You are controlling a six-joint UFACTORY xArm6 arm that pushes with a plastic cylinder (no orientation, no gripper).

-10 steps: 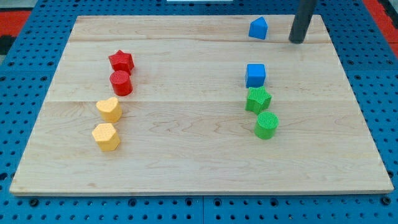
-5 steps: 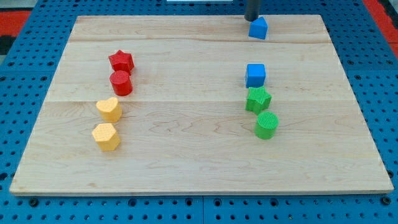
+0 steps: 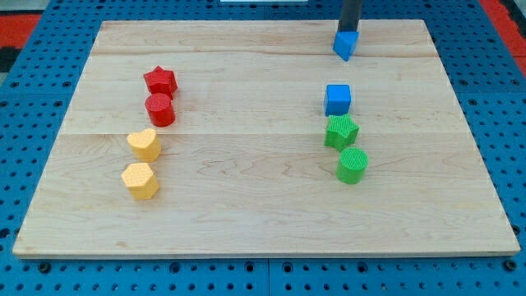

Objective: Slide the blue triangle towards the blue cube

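Blue plastic triangle block (image 3: pixel 345 44): near the top edge of the pale wooden surface (image 3: pixel 246 205), right of centre, directly above the blue plastic cube (image 3: pixel 338 99) in the frame and well apart from it. Bare wood between the two.

Risks, as judged from here: contact seems to sit on the triangle's upper side, slightly right of its middle, so a push down the frame could spin the block or let it slip off to the left, missing the cube. Too long a push could drive the triangle into the cube and shove that into the green plastic star block (image 3: pixel 341 131) just below it.

Straight dark rod entering from the top of the frame, near upright, my tip (image 3: pixel 349 31) touching or just behind the triangle's upper edge. No fingers on this rig, so nothing open, closed or gripping.
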